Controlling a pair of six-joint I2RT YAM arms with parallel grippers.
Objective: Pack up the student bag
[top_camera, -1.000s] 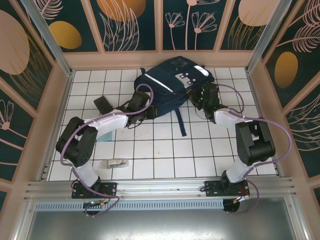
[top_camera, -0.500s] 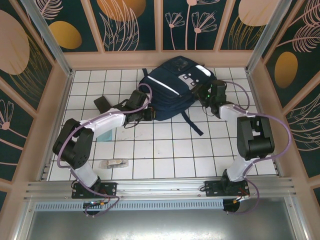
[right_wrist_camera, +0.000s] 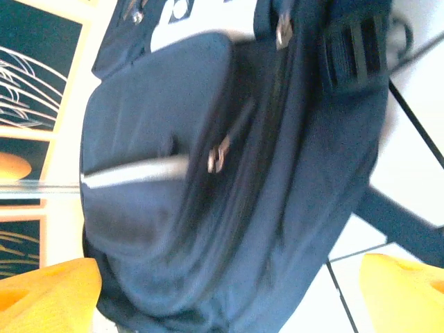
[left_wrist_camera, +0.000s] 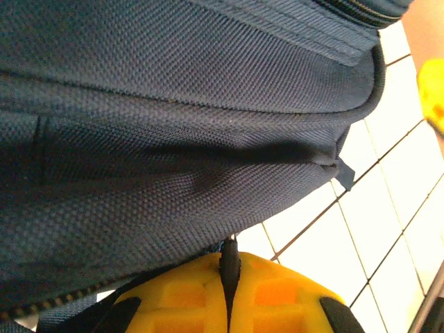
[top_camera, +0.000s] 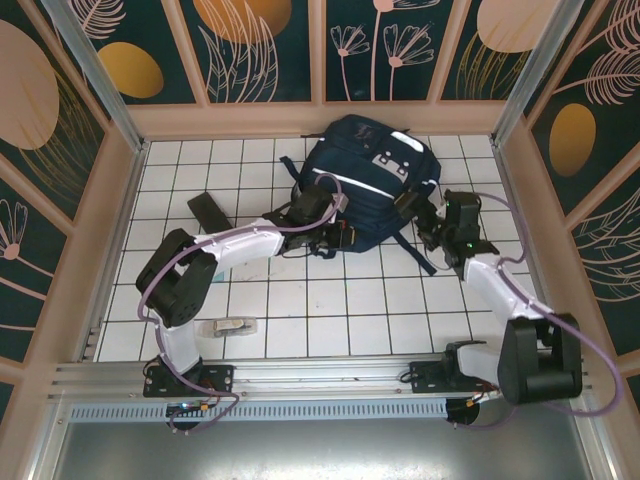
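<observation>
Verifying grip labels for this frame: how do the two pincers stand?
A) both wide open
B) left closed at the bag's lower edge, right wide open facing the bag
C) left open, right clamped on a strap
B: the left pincer has its yellow fingers pressed together beneath the student bag, while the right pincer has its fingers spread far apart with the bag ahead of them.

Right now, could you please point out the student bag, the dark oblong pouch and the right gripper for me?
student bag (top_camera: 380, 210): top external view, navy front panel.
dark oblong pouch (top_camera: 211, 212): top external view, its middle.
right gripper (right_wrist_camera: 229, 277): right wrist view, midway between its open yellow fingers.
</observation>
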